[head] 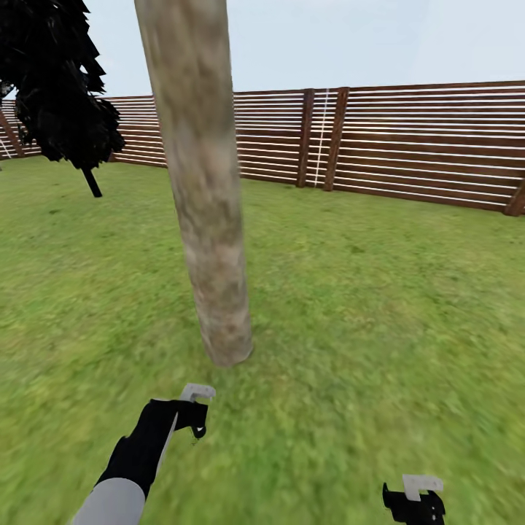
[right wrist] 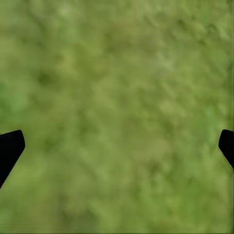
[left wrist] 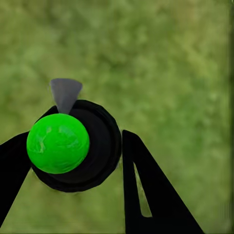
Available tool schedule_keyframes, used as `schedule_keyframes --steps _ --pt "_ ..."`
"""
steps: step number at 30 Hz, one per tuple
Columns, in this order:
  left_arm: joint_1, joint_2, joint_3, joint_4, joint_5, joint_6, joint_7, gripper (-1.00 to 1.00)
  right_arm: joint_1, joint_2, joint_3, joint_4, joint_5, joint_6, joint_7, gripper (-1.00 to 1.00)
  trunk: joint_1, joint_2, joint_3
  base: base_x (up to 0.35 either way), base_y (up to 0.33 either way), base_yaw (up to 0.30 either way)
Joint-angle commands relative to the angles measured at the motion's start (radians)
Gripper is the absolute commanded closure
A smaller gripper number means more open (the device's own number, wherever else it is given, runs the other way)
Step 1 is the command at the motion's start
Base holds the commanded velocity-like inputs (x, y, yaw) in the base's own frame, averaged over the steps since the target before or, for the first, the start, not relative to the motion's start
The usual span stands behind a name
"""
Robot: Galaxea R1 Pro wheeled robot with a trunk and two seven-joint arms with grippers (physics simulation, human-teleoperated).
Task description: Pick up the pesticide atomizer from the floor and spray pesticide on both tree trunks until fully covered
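Observation:
One tree's thick, mottled grey-beige trunk (head: 208, 219) rises from the grass (head: 364, 306) straight ahead, its base just beyond my left arm and its foliage out of frame. My left gripper (head: 194, 424) hangs low in front of that base. In the left wrist view it (left wrist: 75, 140) is shut on the pesticide atomizer (left wrist: 97, 151), a small dark round bottle with a bright green spot (left wrist: 57, 143) and a pale grey trigger head (left wrist: 66, 92), over blurred grass. My right gripper (head: 414, 507) is open above the lawn, its (right wrist: 117, 141) fingertips wide apart with nothing between them.
A brown slatted wooden fence (head: 423, 146) bounds the lawn behind the trunk. A thin-stemmed black-leaved tree (head: 58, 87) stands at the far left. Open grass stretches to the right of the trunk and around both arms.

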Motion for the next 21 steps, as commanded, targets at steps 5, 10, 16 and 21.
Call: schedule_keyframes --steps 5,10,16,21 --pt "-0.001 -0.002 0.005 -0.002 -0.01 0.003 -0.01 1.0 -0.001 0.0 -0.007 0.004 0.011 -0.003 -0.003 -1.0 0.0 0.0 -0.001 0.22 -0.259 0.0" --pt "-0.001 -0.001 0.007 -0.003 -0.01 0.003 -0.01 1.0 -0.001 0.0 -0.007 0.004 0.011 -0.003 -0.003 -1.0 0.0 0.0 -0.001 0.197 -0.271 0.0" --pt "-0.002 0.0 0.01 -0.003 -0.01 0.003 -0.01 1.0 -0.001 0.0 -0.007 0.004 0.011 -0.003 -0.003 -1.0 0.0 0.0 -0.001 0.266 -0.182 0.0" --pt "-0.002 0.0 0.007 -0.003 -0.009 0.005 -0.011 1.0 -0.001 0.0 -0.007 0.004 0.011 -0.003 -0.003 -1.0 0.0 0.0 -0.001 0.19 -0.01 0.067"
